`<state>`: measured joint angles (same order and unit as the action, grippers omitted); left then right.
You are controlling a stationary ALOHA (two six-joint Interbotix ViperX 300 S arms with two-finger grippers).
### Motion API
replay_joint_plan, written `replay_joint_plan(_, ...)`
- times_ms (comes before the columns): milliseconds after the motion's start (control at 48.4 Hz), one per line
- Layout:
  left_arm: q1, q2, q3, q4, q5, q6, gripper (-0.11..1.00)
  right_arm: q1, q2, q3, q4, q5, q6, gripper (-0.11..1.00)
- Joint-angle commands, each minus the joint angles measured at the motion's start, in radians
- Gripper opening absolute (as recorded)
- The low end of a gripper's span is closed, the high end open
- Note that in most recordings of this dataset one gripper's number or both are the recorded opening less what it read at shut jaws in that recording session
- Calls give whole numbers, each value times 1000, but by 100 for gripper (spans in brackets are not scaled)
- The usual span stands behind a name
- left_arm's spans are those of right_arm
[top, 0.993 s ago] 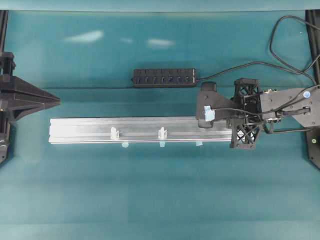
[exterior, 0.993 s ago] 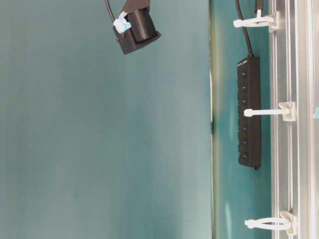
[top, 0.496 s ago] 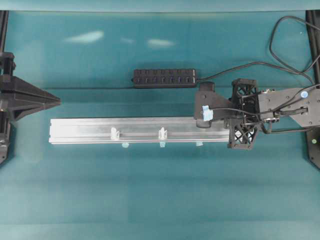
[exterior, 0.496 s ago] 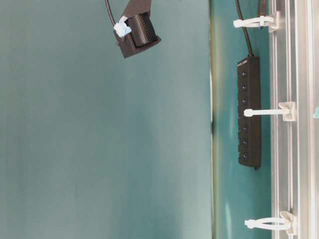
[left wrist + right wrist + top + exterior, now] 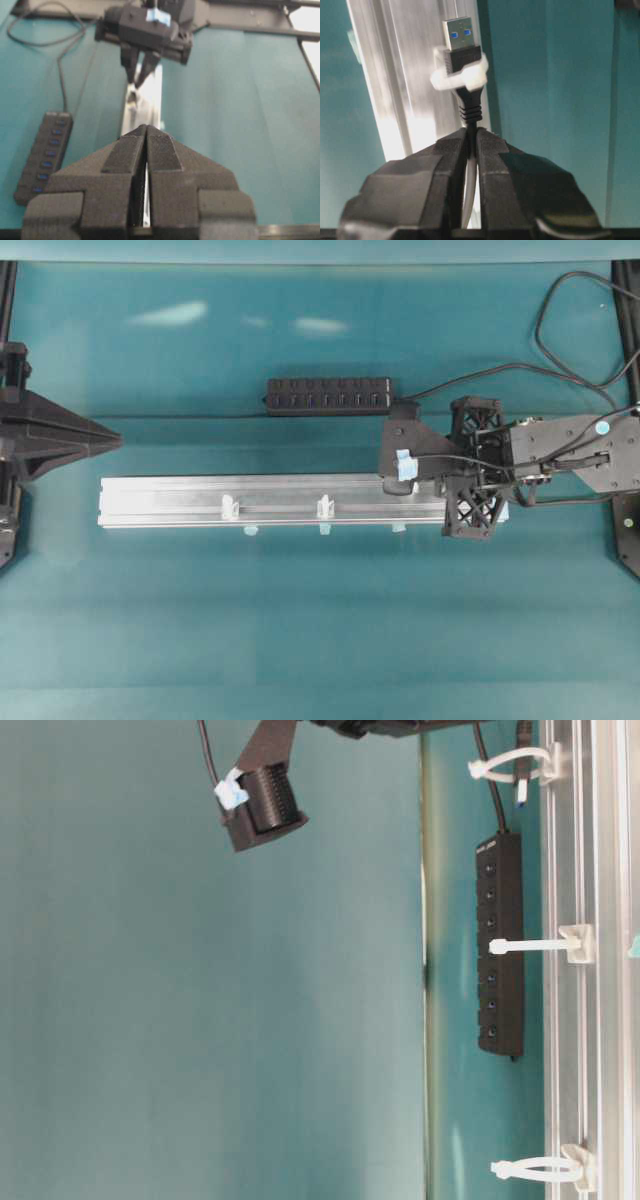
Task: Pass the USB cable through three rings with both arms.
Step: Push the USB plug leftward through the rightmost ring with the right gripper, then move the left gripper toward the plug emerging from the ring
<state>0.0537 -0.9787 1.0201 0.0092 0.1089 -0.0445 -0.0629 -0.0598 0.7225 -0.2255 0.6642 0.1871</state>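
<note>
The USB cable's plug (image 5: 460,37) pokes through the first of the three rings (image 5: 461,75), a white loop clip on the silver rail (image 5: 395,75). My right gripper (image 5: 470,131) is shut on the cable just behind the plug's strain relief. From table level the plug tip (image 5: 520,788) shows beside that ring (image 5: 505,762). The other two rings (image 5: 230,507) (image 5: 324,506) stand empty further left. The cable (image 5: 540,335) loops away at the back right. My left gripper (image 5: 146,128) is shut on nothing, hovering off the rail's left end (image 5: 118,441).
A black multi-port hub (image 5: 328,396) lies behind the rail (image 5: 170,500). Small blue tape tabs (image 5: 250,531) mark the rail's front edge. The right arm's wrist camera (image 5: 400,455) overhangs the rail's right end. Black frame posts (image 5: 8,280) stand at the table sides.
The right arm has slid left along the rail with the cable, and the plug has gone into the first ring. The left arm has stayed still.
</note>
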Motion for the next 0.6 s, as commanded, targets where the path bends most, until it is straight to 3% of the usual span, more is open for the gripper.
replay_joint_plan(0,12,9,-26,3,-15,3,2,-2,-6,-17,9,-8,6,-7)
replay_joint_plan(579,17,120,-32,3,-51,3,2,11,-14,-6,14,-106,-9,-7)
